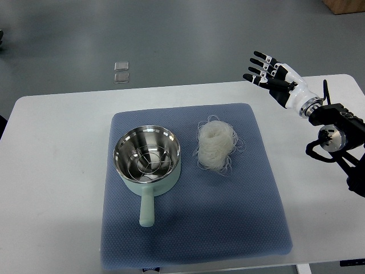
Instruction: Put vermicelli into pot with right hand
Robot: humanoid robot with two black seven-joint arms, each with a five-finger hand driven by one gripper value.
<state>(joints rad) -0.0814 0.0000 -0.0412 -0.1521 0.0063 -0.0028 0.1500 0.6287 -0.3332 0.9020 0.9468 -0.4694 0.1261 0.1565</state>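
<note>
Right now the vermicelli (pixel 216 144) lies as a loose, pale nest on the blue mat (pixel 194 240), a little right of the mat's middle, with stray strands trailing off its lower edge. Nothing is touching it. Just beside it to the left, apart by a narrow strip of mat, stands the pot (pixel 147 157): a mint-green body with a shiny steel inside and a wire rack resting in its bottom. Its short green handle (pixel 146 209) points toward the near edge of the mat. The pot holds no noodles.

The mat itself covers the middle of the white bench (pixel 51 171), its corners rounded and its near edge close to the bench's front.

The right hand (pixel 272 75) is up at the bench's far right corner, well apart from both the vermicelli and the pot. Its black and white fingers (pixel 259 68) are spread and stretched out toward the left, holding nothing. The wrist leads back to the dark arm joints (pixel 336 134) over the right edge of the bench.

Beyond the bench, on the grey floor (pixel 188 34), sit two small clear squares (pixel 121 71), one just behind the other.
</note>
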